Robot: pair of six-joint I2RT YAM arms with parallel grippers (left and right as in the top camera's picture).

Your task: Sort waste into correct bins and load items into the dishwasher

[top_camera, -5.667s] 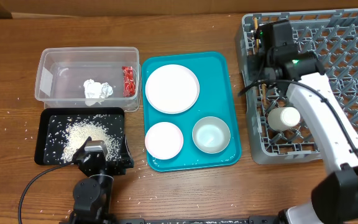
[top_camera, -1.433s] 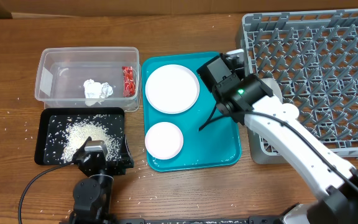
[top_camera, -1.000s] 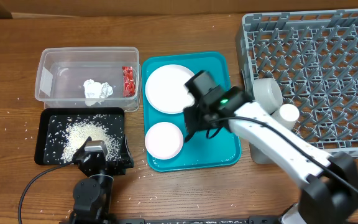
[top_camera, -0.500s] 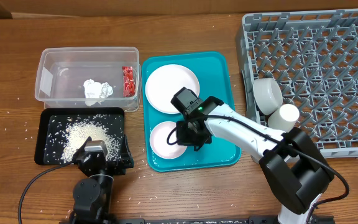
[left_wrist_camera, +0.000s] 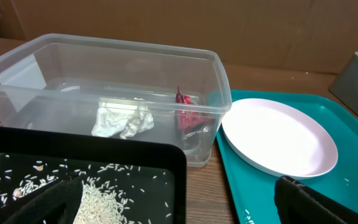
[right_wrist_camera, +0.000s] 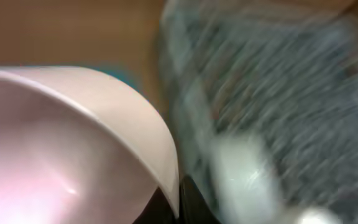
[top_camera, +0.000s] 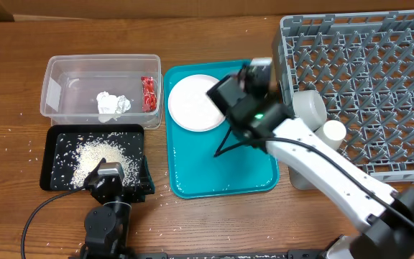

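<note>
One dish (right_wrist_camera: 61,143) clamped in right gripper (right_wrist_camera: 174,205), arm (top_camera: 315,158) slanting across tray (top_camera: 192,165).

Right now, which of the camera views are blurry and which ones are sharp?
Right wrist view: heavy motion blur, with the grey plastic dish rack smeared into streaks and the white round dish close up and soft. Left wrist view: sharp, with a faint glare on the clear plastic tub. Overhead view: crisp except for the motion-blurred right arm and gripper, and evenly lit.

My right arm (top_camera: 318,158) wears a white shell, black wrist block and green light; my left pincer (left_wrist_camera: 176,190) is matte black, trailing a black cable (top_camera: 49,200).
</note>
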